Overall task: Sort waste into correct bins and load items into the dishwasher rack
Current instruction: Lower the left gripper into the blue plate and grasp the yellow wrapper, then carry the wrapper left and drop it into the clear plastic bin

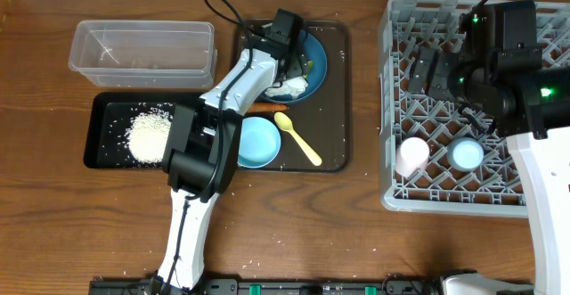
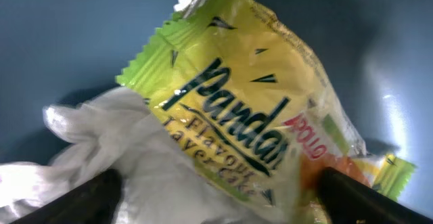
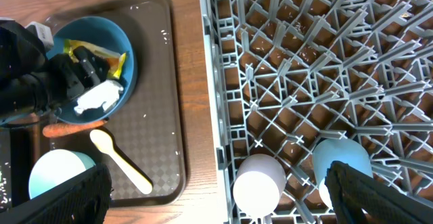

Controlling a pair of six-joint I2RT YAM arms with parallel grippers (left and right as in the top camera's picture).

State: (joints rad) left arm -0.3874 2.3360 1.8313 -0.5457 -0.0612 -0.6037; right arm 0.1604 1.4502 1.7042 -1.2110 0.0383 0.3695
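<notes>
Your left jaws apart over wrapper (image 2: pixel 250 102) and tissue (image 2: pixel 101 149) on blue plate (image 1: pixel 316 61) | your right jaws apart above rack (image 1: pixel 389 135) | white cup (image 1: pixel 411 155), blue cup (image 1: pixel 466 153) in rack

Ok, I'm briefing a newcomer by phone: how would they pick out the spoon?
Find the dark brown serving tray left of the grey rack. The spoon lies on it, just right of the light blue bowl; it is the only pale yellow, long-handled thing there.
</notes>
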